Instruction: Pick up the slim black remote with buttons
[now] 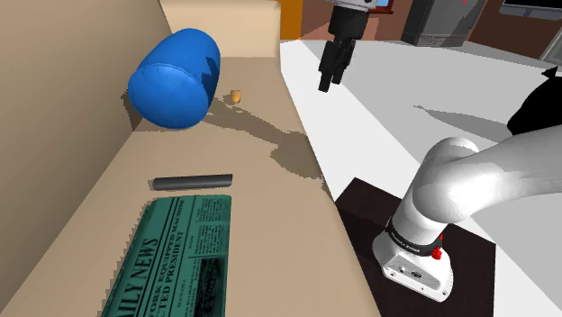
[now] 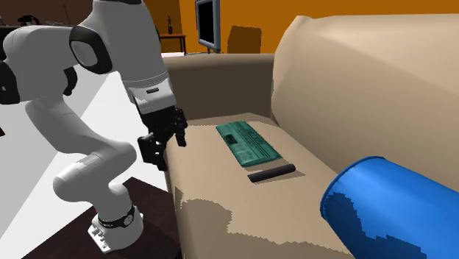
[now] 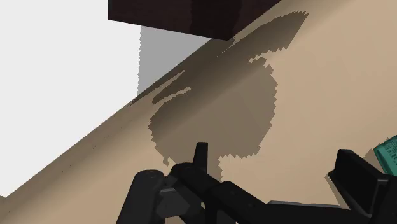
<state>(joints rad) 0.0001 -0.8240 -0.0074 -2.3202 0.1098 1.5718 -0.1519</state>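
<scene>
The slim black remote [image 1: 192,182] lies flat on the tan sofa seat [image 1: 270,234], between a blue cushion and a green newspaper. It appears again as a dark bar [image 2: 271,174] beside the newspaper. My gripper [image 1: 327,83] hangs open in the air over the seat's outer edge, well away from the remote and above it, with nothing between its fingers. From the second exterior view the gripper [image 2: 168,151] is just off the seat's front edge. In the wrist view the fingers [image 3: 351,168] stand apart over bare tan fabric and my arm's shadow.
A blue cylindrical cushion [image 1: 174,79] rests against the sofa back. A folded green newspaper [image 1: 176,257] lies near the remote; its corner [image 3: 388,153] shows by one finger. A small orange object [image 1: 236,95] sits near the cushion. The dark stand [image 1: 423,252] is beside the sofa.
</scene>
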